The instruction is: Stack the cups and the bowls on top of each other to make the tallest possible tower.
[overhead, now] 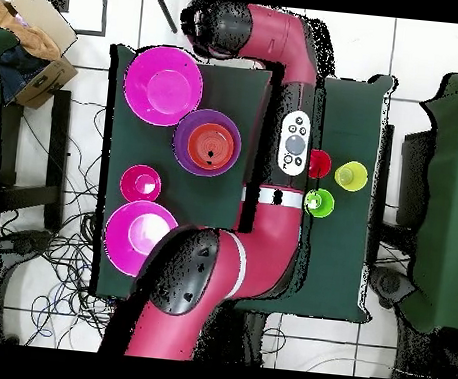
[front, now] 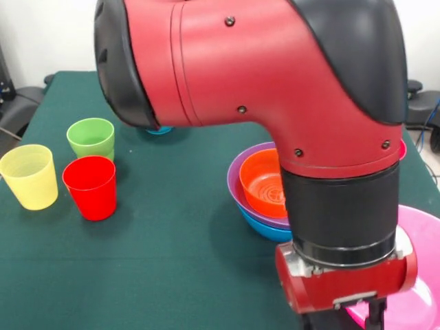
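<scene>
Front view, biggest thing first: fat red arm [front: 275, 69] filling the top and reaching down to the gripper [front: 364, 313] at the bottom edge. Could go wrong here: bumping the tower with that fat arm on the way up, or setting a slippery bowl down crooked and tipping the pile. Gripper wide, cannot tell if holding or not. Next, big pink bowl [front: 423, 289], just beside the gripper at 3 o'clock. Then the tower [front: 265, 199], orange in purple in blue, near at 11 o'clock. Last, little cups [front: 90, 187], red, yellow, green, well apart at 9 o'clock.
</scene>
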`<state>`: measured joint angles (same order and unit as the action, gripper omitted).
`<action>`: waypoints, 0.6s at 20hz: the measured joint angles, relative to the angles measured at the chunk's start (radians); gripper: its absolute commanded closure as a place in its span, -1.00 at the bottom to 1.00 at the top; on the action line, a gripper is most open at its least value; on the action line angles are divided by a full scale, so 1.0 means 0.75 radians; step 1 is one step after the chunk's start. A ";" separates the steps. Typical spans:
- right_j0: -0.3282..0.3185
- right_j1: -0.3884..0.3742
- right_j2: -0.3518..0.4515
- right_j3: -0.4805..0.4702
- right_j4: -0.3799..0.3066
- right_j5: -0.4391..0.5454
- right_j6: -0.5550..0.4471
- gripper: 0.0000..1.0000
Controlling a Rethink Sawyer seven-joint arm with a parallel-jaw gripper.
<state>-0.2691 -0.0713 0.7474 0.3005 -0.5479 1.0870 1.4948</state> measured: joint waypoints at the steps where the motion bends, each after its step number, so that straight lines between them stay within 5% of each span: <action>1: 0.003 0.000 0.000 -0.003 -0.001 0.036 0.000 -1.00; 12: 0.056 0.018 0.020 -0.031 -0.115 0.571 0.000 -1.00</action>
<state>-0.2272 -0.0576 0.7622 0.2773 -0.6340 1.5149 1.4948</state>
